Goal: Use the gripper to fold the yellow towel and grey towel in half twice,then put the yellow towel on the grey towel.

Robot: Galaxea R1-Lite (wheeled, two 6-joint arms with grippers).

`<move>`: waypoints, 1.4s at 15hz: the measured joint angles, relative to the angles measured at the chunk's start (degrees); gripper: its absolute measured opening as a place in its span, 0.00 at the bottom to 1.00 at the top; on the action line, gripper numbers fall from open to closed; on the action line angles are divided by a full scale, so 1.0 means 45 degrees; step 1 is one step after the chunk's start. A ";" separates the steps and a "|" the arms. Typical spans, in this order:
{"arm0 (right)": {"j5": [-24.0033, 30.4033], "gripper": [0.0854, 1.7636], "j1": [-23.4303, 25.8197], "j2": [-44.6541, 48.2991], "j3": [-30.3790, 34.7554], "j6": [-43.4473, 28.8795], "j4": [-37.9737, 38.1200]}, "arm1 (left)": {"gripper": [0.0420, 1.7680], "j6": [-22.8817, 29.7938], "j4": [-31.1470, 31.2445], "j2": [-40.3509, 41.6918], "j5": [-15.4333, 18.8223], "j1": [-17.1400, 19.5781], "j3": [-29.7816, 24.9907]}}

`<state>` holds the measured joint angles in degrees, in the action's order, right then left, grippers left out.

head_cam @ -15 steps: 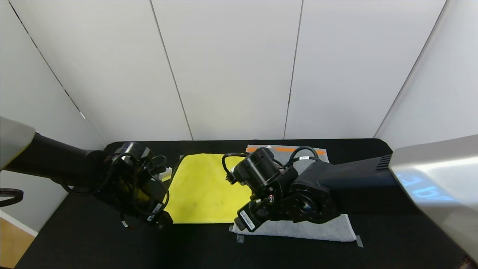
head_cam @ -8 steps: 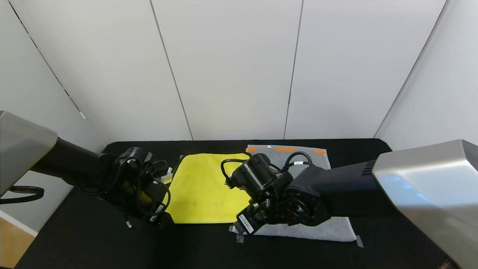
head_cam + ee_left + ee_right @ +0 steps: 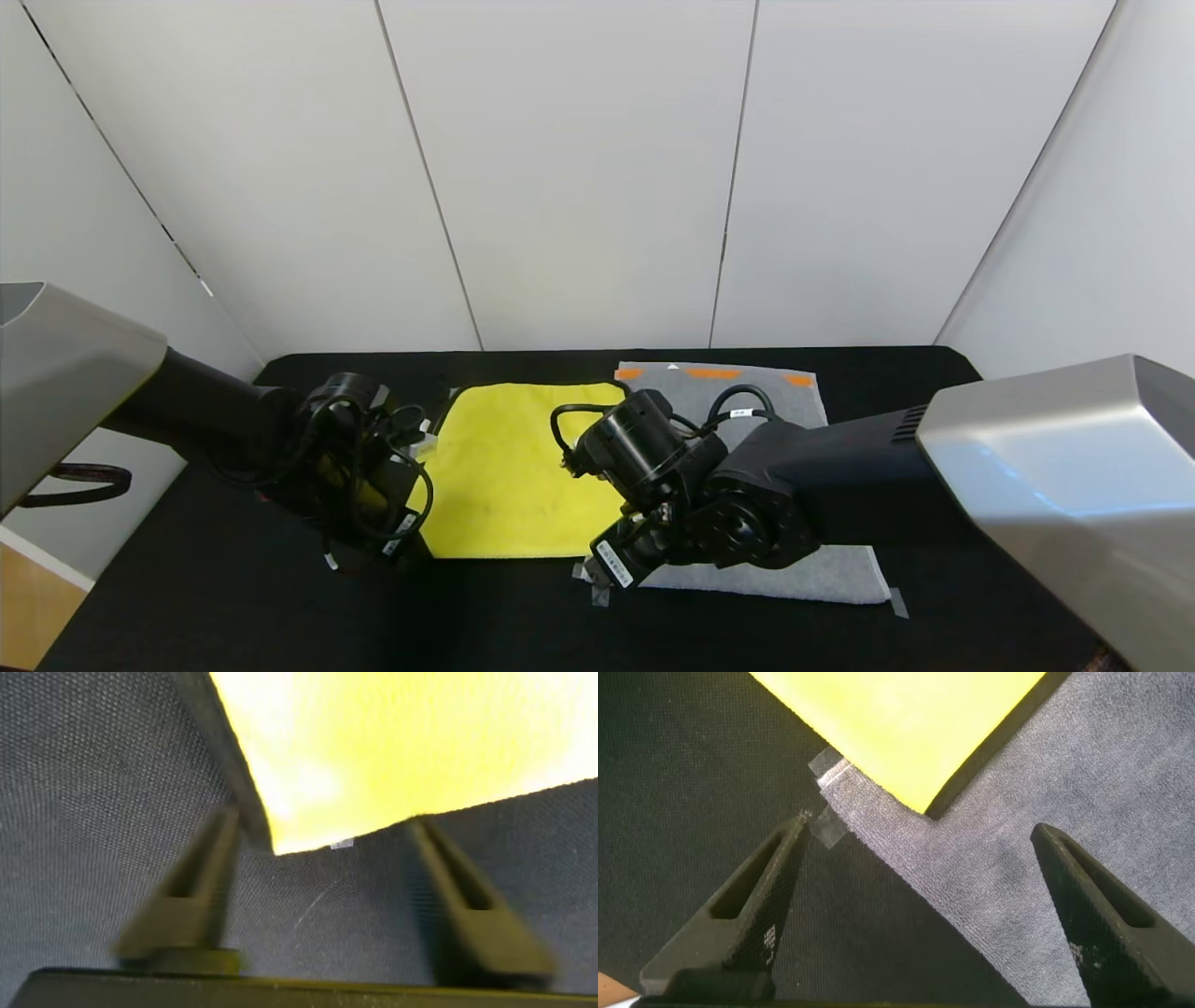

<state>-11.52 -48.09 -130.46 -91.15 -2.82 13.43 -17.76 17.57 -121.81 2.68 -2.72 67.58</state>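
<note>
Both grippers (image 3: 322, 905) (image 3: 938, 905) gape empty over yellow towel (image 3: 509, 471) corners beside nubby grey towel (image 3: 794, 571)

Yellow towel (image 3: 509, 471): bright, even yellow across its face, thin dark edging along the border; a small white tag shows at its corner (image 3: 342, 843) in the left wrist view.

Grey towel (image 3: 775, 569): plain light grey terry, with an orange-and-white patterned band (image 3: 714, 373) at its 12 o'clock end.

Table cover (image 3: 233, 607): black, finely woven.

Tape pieces (image 3: 827, 826): pale grey, at the grey towel's corner.

Left gripper (image 3: 322, 905) and right gripper (image 3: 924, 905): black fingers.

Wall panels (image 3: 579, 168): white with thin dark seams.
</note>
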 joint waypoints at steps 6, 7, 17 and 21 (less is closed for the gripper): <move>0.0000 0.97 -0.0008 -0.0070 0.0000 -0.0122 -0.0019 | 0.05 0.0024 -0.0019 -0.0141 0.0005 -0.0019 0.0122; 0.0000 0.97 -0.0014 -0.0084 -0.0011 -0.0182 -0.0019 | 0.05 0.0019 -0.0019 -0.0133 0.0011 -0.0027 0.0127; -0.1157 0.97 0.0152 -0.0837 -0.0436 -0.0631 0.0062 | 0.05 0.0019 -0.0014 0.0125 0.0041 -0.0122 0.0141; -0.1495 0.97 0.0122 -0.1065 -0.0563 -0.0631 0.0146 | 0.05 0.0019 0.0019 0.0325 0.0030 -0.0122 0.0176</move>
<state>-18.25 -47.54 -135.25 -93.68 -5.66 14.09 -17.68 17.65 -120.35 2.82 -3.27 68.38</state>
